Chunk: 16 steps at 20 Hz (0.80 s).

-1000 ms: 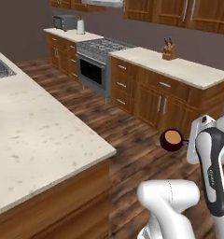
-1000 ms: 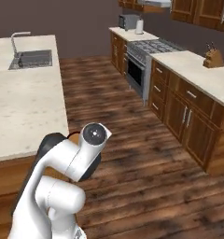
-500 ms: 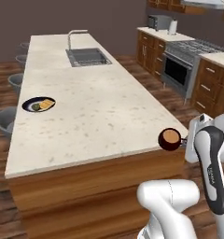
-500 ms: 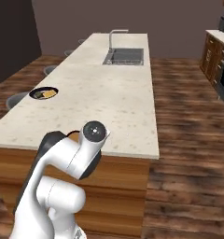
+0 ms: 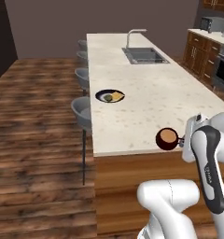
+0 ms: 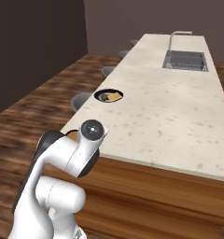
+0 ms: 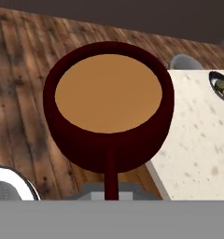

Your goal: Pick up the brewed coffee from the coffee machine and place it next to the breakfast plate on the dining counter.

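The brewed coffee (image 5: 167, 138) is a dark red mug full of brown liquid, held upright in the air by its side handle (image 7: 110, 175). My gripper (image 5: 181, 140) is shut on that handle. The mug hangs just off the near end of the dining counter (image 5: 146, 102), which is long, beige and speckled. In the hand view the mug (image 7: 109, 107) is over wood floor, with the counter's corner (image 7: 198, 140) to its right. The breakfast plate (image 5: 110, 96) lies near the counter's left edge, well beyond the mug. It holds a golden waffle and a small green item (image 6: 109, 95) (image 7: 221, 86). The coffee machine is out of view.
A sink with a faucet (image 5: 143, 55) is set into the far part of the counter (image 6: 185, 60). Grey round stools (image 5: 82, 109) line the counter's left side. Wood floor (image 5: 34, 126) spreads to the left. Cabinets, a stove and a microwave (image 5: 212, 23) stand at the far right.
Both base views have swung round with the base, from the stove and cabinets to the dining counter, which now runs away straight ahead. The mug stays in my shut gripper.
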Tool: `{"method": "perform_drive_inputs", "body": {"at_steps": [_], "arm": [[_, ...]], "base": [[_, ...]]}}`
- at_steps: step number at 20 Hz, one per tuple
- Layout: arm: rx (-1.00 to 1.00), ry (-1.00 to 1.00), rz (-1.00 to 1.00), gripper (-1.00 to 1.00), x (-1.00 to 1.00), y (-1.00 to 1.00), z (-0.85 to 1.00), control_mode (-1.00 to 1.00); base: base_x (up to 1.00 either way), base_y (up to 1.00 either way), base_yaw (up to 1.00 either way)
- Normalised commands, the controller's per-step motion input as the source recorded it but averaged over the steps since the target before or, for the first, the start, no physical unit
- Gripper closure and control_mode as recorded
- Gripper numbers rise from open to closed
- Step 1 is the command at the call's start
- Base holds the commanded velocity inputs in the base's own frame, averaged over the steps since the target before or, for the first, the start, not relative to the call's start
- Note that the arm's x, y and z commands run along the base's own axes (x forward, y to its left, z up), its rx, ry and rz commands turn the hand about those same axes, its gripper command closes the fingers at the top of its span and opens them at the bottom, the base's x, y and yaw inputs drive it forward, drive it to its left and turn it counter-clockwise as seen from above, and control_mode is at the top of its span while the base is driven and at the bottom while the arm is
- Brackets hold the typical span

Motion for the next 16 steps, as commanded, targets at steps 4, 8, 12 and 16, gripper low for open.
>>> {"method": "perform_drive_inputs", "body": {"at_steps": [4,8,12,16], "arm": [[0.00,0.00,0.00,1.00,0.00,0.00,0.00,1.00],[0.00,0.00,0.00,1.00,0.00,0.00,0.00,1.00],[0.00,0.00,0.00,1.00,0.00,0.00,0.00,1.00],[0.00,0.00,0.00,1.00,0.00,0.00,0.00,1.00]], "base": [[0.36,1.00,0.14],[0.60,1.00,0.00],[0.74,1.00,-0.09],[0.60,1.00,-0.27]]}}
